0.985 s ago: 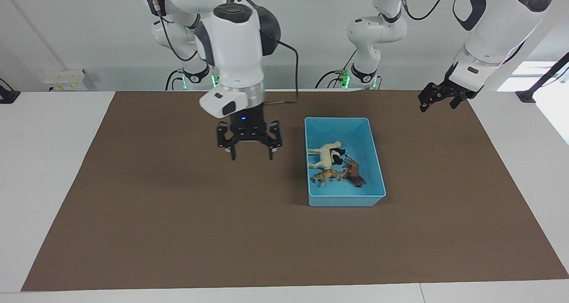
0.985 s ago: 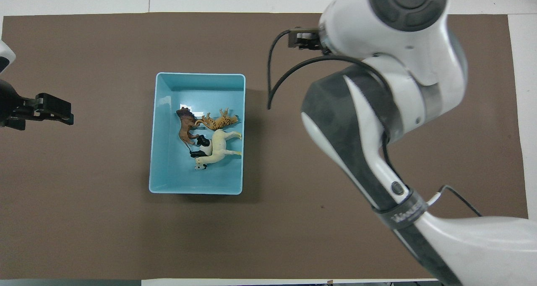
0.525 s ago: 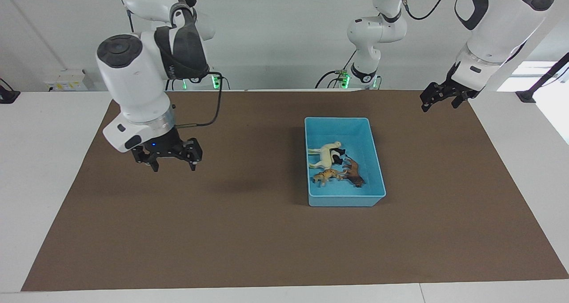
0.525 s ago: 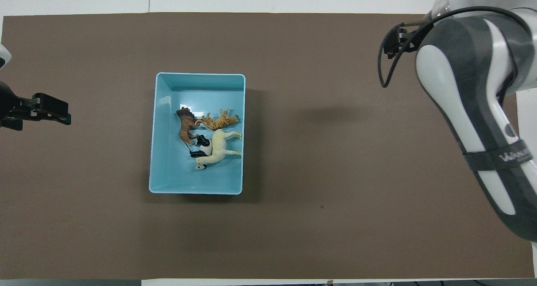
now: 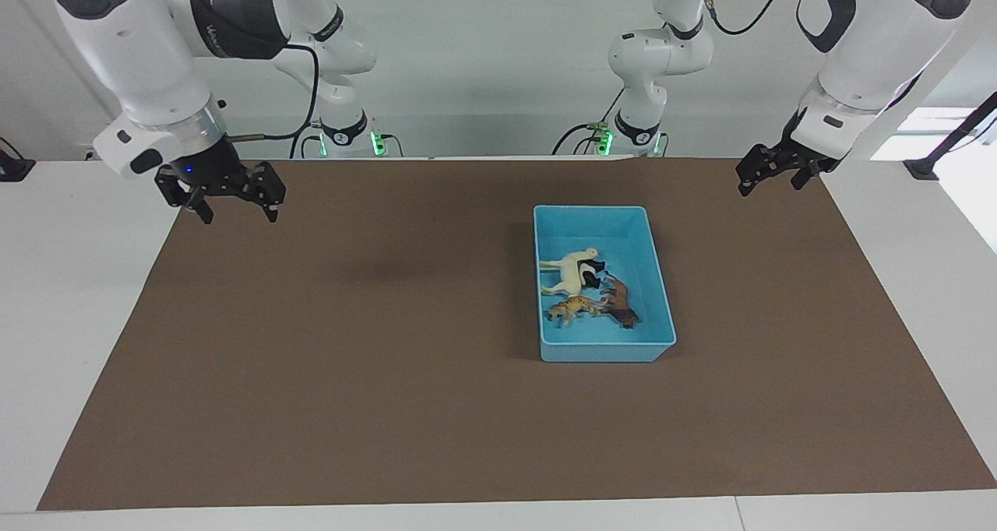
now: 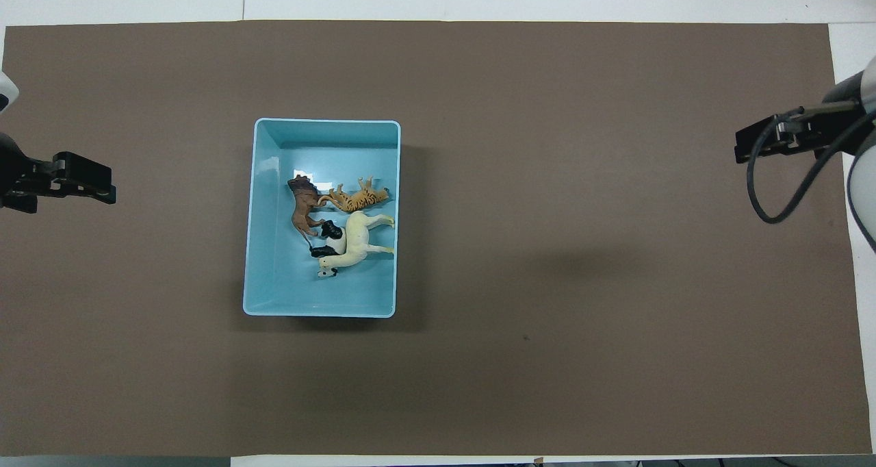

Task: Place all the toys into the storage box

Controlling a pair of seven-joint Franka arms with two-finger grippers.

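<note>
Facing view shows illegible lettering on the right arm (image 5: 234, 17).

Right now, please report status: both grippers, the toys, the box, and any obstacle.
Left gripper open, empty, over mat edge; right gripper open, empty, over mat edge. Four toys lie inside blue box. Nothing in the way.

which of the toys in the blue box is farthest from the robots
The orange spotted cat and the brown lion lie about level, farthest out in the storage box. The panda and cream horse sit nearer the robots.
</note>
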